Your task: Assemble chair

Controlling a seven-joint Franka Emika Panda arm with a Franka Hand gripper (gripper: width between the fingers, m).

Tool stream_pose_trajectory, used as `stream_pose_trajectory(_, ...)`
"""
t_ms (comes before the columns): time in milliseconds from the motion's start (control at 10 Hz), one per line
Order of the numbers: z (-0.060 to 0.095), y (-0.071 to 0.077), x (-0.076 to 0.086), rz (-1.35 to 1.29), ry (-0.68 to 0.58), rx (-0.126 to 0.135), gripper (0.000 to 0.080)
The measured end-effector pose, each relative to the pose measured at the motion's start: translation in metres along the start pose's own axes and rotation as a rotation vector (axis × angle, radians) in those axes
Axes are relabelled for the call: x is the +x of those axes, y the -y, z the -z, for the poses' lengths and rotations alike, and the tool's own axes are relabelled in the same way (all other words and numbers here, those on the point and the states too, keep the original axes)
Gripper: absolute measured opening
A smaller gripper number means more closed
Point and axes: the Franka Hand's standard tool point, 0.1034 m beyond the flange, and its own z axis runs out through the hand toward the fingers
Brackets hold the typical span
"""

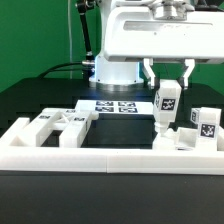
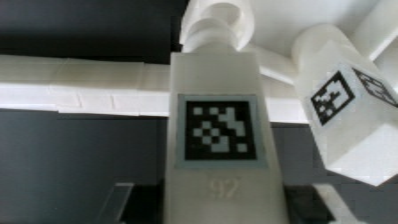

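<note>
Chair leg: upright, right of centre in the exterior view, behind the barrier wall. Tool: closed narrowly on the leg's upper part. Hazard, as judged: the leg may tilt in the grip, knock the adjacent tagged block, or jam on seating.

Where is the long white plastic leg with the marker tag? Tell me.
Exterior view's right: the leg stands upright in the gripper, beside a tagged white block.

The marker board lies flat on the black table.
</note>
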Motion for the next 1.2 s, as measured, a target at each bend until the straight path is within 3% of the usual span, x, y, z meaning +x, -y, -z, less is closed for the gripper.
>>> stream_pose_trajectory(100, -0.001, -0.002, -0.001, 0.005, -0.047, -0.014, 0.0291)
stream_pose_trajectory(1200, -0.015, 0.011, -0.01, 0.024, -0.045, -0.008, 0.0291)
